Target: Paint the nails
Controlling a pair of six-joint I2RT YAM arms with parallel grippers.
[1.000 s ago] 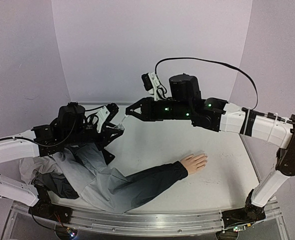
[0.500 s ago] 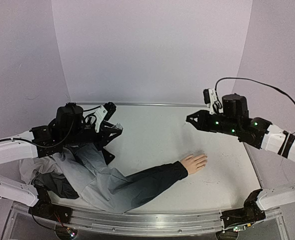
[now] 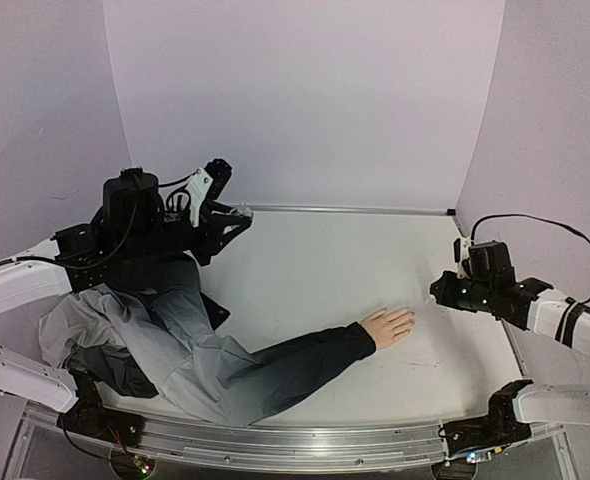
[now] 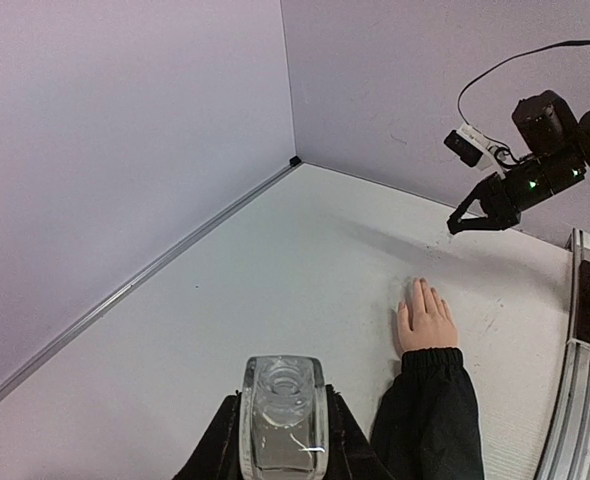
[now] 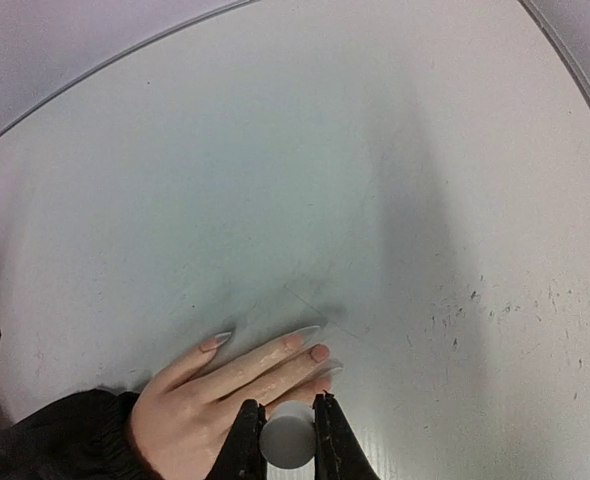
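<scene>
Right arm (image 3: 535, 312) had swung across from the left gripper (image 3: 227, 214) to the mannequin hand (image 3: 388, 325) lying right of centre on the table (image 3: 315, 265). Left gripper clasped an open bottle (image 4: 282, 412). Right gripper (image 3: 441, 291) pinched a round cap (image 5: 287, 442), presumably the brush, just short of the nails (image 5: 307, 331): painting could begin.

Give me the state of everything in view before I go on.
left claw, shut on the clear bottle
clear bottle, held, no cap on its neck
right claw, shut on the grey cap
grey cap, held, only its round top showing
mannequin hand, flat on the table, palm down
nails, paint cannot be told
dark sleeve, lying on the table
</scene>
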